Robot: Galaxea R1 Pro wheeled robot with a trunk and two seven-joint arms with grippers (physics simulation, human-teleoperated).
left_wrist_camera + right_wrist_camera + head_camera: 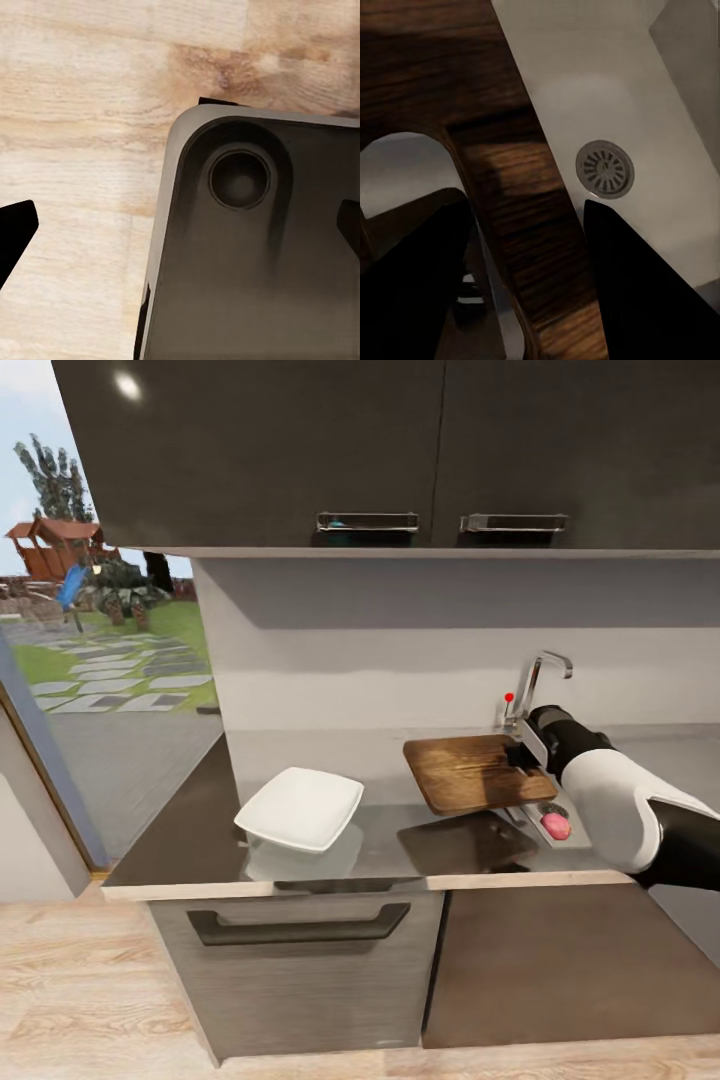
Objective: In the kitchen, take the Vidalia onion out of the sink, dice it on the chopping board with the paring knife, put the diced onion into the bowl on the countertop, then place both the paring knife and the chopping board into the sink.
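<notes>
The bowl (300, 808) sits on the surface (190, 830), left of the chopping board (475, 772), which is raised beside the sink (560, 830).

Dark grainy wood is being shown on the chopping board (470, 772), the countertop (200, 830) is looking smooth and glossy, the bowl (300, 808) plain white, and the sink (607, 90) dull brushed steel.

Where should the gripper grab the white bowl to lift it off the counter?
Take the bowl by its rim, best on the front edge nearest the robot, coming down from above. It is shallow and square with rounded corners, so a thin straight side fits between the fingers better than a corner. It sits apart from the board, which the right gripper holds over the sink, so nothing crowds it.
</notes>
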